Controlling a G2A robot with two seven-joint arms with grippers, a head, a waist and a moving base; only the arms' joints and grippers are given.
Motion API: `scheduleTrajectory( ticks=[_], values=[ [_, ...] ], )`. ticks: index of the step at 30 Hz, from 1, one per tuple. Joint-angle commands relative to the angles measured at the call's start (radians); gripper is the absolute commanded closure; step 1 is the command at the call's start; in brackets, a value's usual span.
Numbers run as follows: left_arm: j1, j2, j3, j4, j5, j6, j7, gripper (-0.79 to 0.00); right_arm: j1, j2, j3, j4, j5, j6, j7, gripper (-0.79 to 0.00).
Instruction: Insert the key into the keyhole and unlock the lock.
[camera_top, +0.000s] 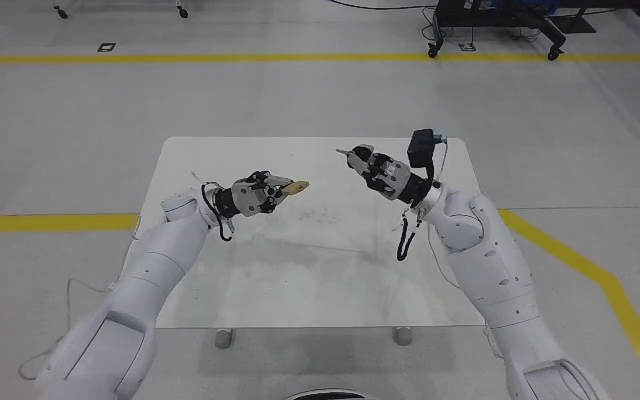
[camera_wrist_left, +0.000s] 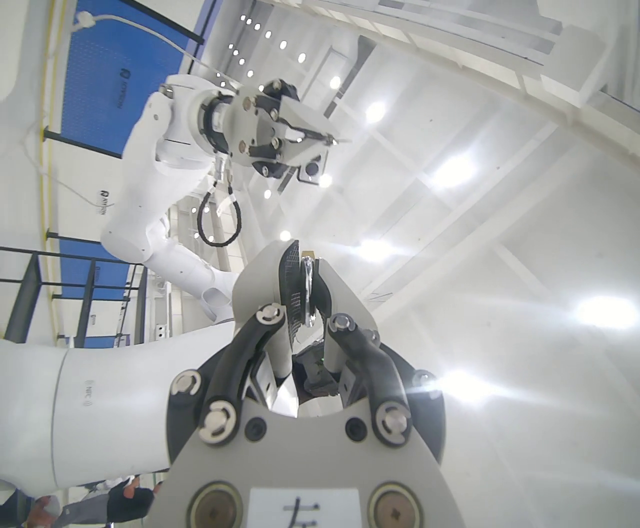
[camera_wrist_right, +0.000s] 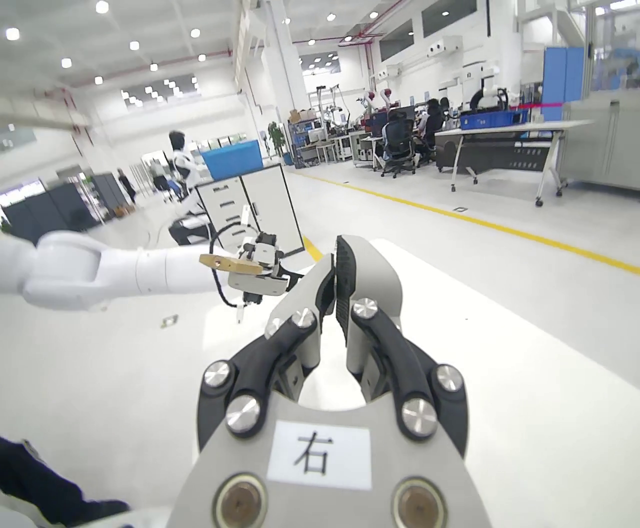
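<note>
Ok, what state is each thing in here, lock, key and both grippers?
lock: held clear of the table, no key in it.
key: held in the air, apart from the lock.
left gripper: shut on the lock.
right gripper: shut on the key.

Most of the lock sticks out from between the left pads. The key is small but can be made out.
</note>
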Motion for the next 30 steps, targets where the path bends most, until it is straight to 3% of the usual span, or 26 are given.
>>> scheduleTrajectory(
  ticks=[1,7,11,21,30],
  values=[
    [-0.034,-0.012,0.030,0.038,0.006,-0.003,-0.003,0.000,-0.012,0.003,0.008,-0.020,-0.126,-0.023,-0.071,0.000],
    [-0.067,-0.032,0.072,0.088,-0.005,-0.022,-0.003,0.000,-0.025,0.012,-0.009,-0.087,-0.400,-0.005,-0.150,0.000],
    [-0.083,-0.035,0.092,0.130,-0.001,-0.024,-0.003,0.000,-0.027,0.015,-0.038,-0.113,-0.504,-0.003,-0.195,0.000],
    [-0.123,-0.027,0.123,0.198,0.043,-0.020,-0.003,0.000,-0.017,0.020,-0.061,-0.158,-0.590,0.057,-0.201,0.000],
    [-0.128,-0.002,0.154,0.152,0.053,-0.003,-0.003,0.000,-0.019,0.020,-0.061,-0.162,-0.591,0.059,-0.200,0.000]
  ],
)
